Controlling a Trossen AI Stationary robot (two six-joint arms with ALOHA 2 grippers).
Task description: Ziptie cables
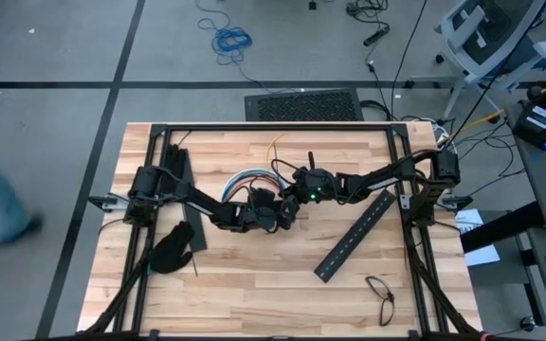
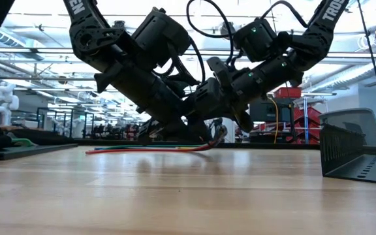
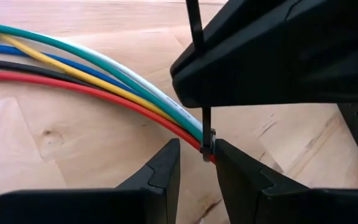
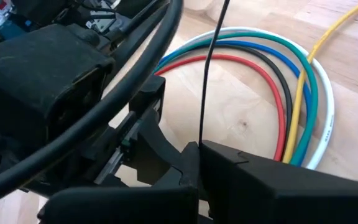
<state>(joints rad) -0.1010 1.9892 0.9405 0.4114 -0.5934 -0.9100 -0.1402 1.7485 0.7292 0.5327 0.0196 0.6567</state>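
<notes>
My two arms meet over the middle of the wooden table (image 1: pixel 254 275); my left gripper (image 3: pixel 197 163) is low at the tabletop, its two dark fingers narrowly parted around the small head of a ziptie (image 3: pixel 206 134) where it wraps the cables (image 3: pixel 92 74); whether the pads actually press that head I cannot tell. My right gripper (image 4: pixel 199 163) has its fingers pressed together on the thin black strip of the same ziptie, which runs straight up from between them; its bulky dark body hangs right above my left fingers and blocks much of the left wrist view.

The cables lie flat on the table near its centre, a loose curved bundle of smooth round wires in red, black, blue, green, white and yellow, fanned apart in the bend and drawn together at the tie; a thick black hose of my own arm crosses in front of them in the right wrist view.

Around me: a long flat black slotted bar (image 1: pixel 354 236) lies slanted on the right half; a black glove (image 1: pixel 172 248) lies on the left half near the front edge; a pair of dark-framed eyeglasses rests by the front right corner; the planks are pale, with visible grain and knots.
</notes>
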